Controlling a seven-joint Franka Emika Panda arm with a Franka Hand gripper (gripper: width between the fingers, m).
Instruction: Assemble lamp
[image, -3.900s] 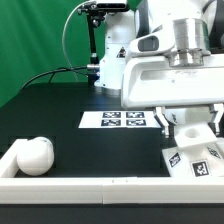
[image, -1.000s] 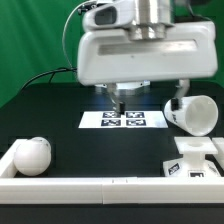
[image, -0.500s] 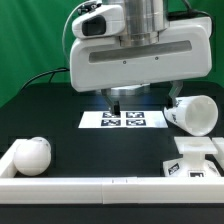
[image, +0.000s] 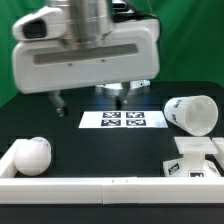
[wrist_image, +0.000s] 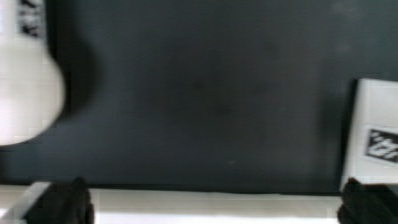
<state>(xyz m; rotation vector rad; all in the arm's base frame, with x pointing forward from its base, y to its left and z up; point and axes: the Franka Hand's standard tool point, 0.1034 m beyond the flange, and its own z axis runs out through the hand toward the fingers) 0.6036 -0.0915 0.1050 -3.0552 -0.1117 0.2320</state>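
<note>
The round white bulb (image: 33, 155) lies at the front on the exterior view's left, against the white rail; it also shows in the wrist view (wrist_image: 25, 90). The cup-shaped shade (image: 195, 113) lies on its side on the exterior view's right. The blocky base (image: 197, 160) with tags sits in front of the shade, and a white tagged edge in the wrist view (wrist_image: 375, 140) looks like it. My gripper (image: 90, 100) hangs open and empty above the black table, between the bulb and the marker board. In the wrist view (wrist_image: 217, 192) its dark fingertips (wrist_image: 64, 200) stand wide apart.
The marker board (image: 123, 120) lies flat at the table's middle. A low white rail (image: 110, 186) runs along the front edge and shows in the wrist view (wrist_image: 214, 207). A green backdrop and a black cable stand behind.
The arm has moved to the exterior view's left, from over the base to past the marker board, toward the bulb. The shade now lies on its side on the right. The gripper stays open.
</note>
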